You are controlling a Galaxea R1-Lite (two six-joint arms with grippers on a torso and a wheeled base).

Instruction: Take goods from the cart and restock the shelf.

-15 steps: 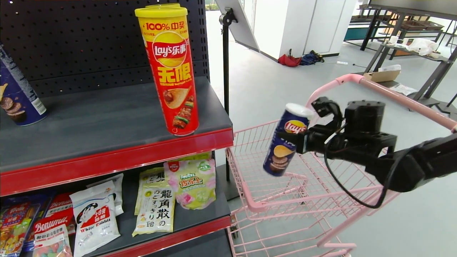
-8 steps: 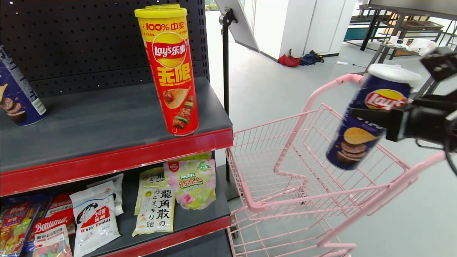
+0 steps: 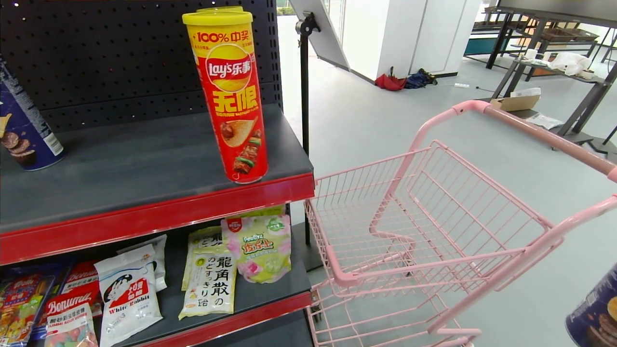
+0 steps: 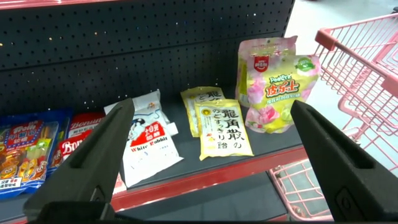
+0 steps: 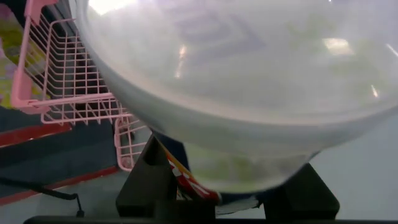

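Observation:
A dark blue chips can (image 3: 595, 318) shows its lower end at the bottom right corner of the head view, outside the pink cart (image 3: 434, 250). In the right wrist view its clear lid (image 5: 236, 81) sits close to the camera, and my right gripper (image 5: 227, 193) is shut on the can's body. The cart's basket holds no goods. On the upper shelf (image 3: 144, 159) a tall red chips can (image 3: 231, 96) stands at the right end and another blue can (image 3: 24, 130) at the far left. My left gripper (image 4: 211, 168) hangs open in front of the lower shelf.
Several snack bags (image 3: 212, 274) lie on the lower shelf (image 4: 217, 174), with a green-pink pouch (image 4: 273, 84) leaning at its right end. A black stand pole (image 3: 304, 120) rises between shelf and cart. Open grey floor stretches behind the cart.
My right arm carried the blue can from above the cart basket to the right and up, leaving just the can's end at the head view's bottom right corner.

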